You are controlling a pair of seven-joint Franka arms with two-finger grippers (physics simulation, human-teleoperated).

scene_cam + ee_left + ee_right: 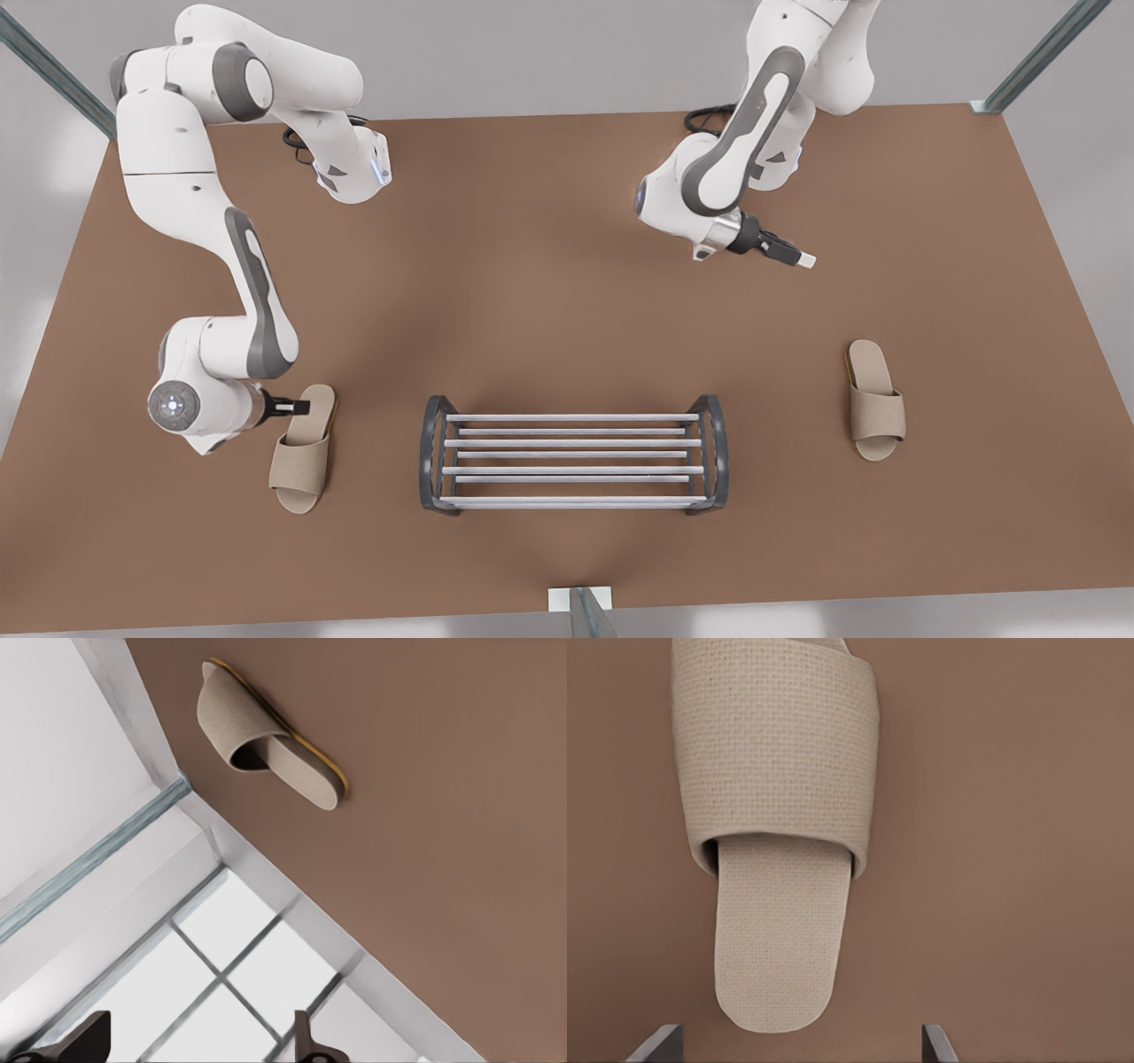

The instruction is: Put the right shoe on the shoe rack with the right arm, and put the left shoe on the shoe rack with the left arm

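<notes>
Counter (549,292): a brown surface on which the rack and both slippers are carried.

Shoe rack (572,454): set near the counter's front edge in the front view, between the two slippers and well apart from each; dark grey arched end frames are joined by pale grey bars, and nothing is seen lying on the bars.

Right shoe (303,448): a beige open-heel slipper lying flat on the counter at the front view's left of the rack; in the right wrist view (780,824) its heel end is seen between the two fingertips.

Left shoe (874,400): a matching slipper lying flat on the counter at the front view's right of the rack; in the left wrist view (266,735) it is seen farther off, near a counter edge.

Right claw (297,408): held at the heel end of the right shoe; the fingers are spread and nothing is pinched.

Left claw (791,254): held above the counter, well apart from the left shoe; the fingers (84,1038) are spread and nothing is pinched.
</notes>
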